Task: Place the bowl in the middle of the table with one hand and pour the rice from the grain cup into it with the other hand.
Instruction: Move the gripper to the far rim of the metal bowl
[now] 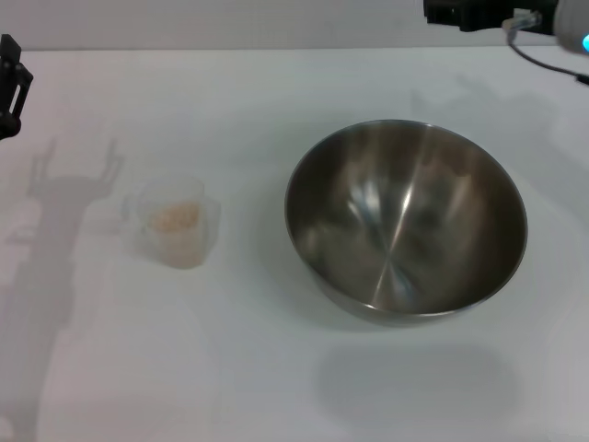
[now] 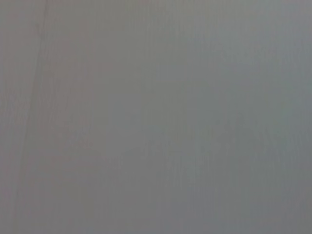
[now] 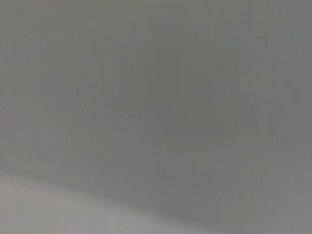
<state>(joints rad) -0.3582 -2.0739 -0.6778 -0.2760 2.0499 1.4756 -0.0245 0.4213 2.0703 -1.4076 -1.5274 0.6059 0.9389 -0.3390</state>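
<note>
The stainless-steel bowl (image 1: pixel 406 221) stands upright on the white table (image 1: pixel 276 368), right of centre, and its inside holds nothing. The clear grain cup (image 1: pixel 177 222) stands upright to its left, with rice (image 1: pixel 175 219) inside. My left gripper (image 1: pixel 11 85) shows only as a black part at the far left edge, well away from the cup. My right gripper (image 1: pixel 479 13) shows as black parts at the top right edge, beyond the bowl. Neither holds anything that I can see. Both wrist views show only plain grey surface.
The table's far edge (image 1: pixel 230 49) runs along the top of the head view. A cable (image 1: pixel 543 57) hangs near the right arm at the top right. The left arm's shadow (image 1: pixel 55 239) lies on the table left of the cup.
</note>
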